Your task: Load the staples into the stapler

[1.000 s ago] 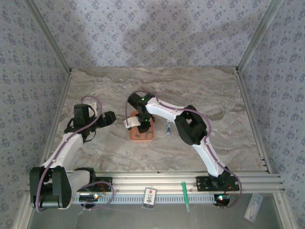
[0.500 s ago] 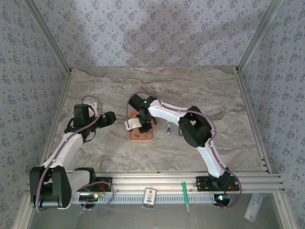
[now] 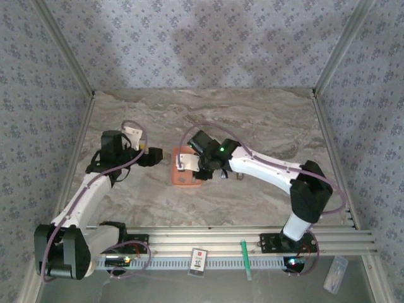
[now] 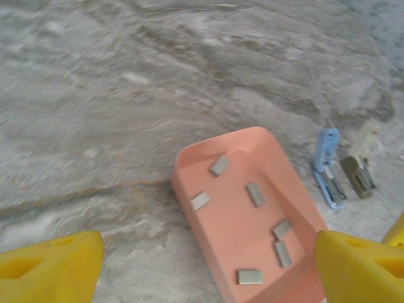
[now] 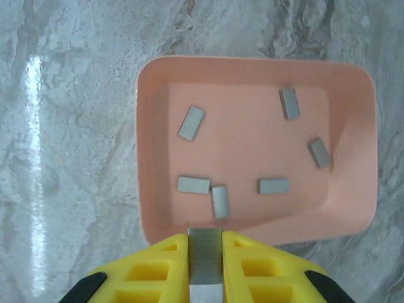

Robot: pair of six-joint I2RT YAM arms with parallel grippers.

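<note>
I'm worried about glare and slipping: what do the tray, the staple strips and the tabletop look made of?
The orange tray looks like matte moulded plastic: rounded corners, no glare. The staples look like grey metal with a dull sheen. The tabletop is marble-patterned and glossy, showing a bright reflected streak; stone or laminate, cannot tell.

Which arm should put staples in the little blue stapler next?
Right, probably. The right gripper is shut on a staple strip; the stapler lies beside the orange tray. The left gripper is open and empty.

Probably a robotics lab test cell, marble-look tabletop [image 3: 252, 120] boxed by patterned wall panels [image 3: 202, 44], aluminium frame rail [image 3: 208, 235] carrying robot arms [image 3: 265, 167]
</note>
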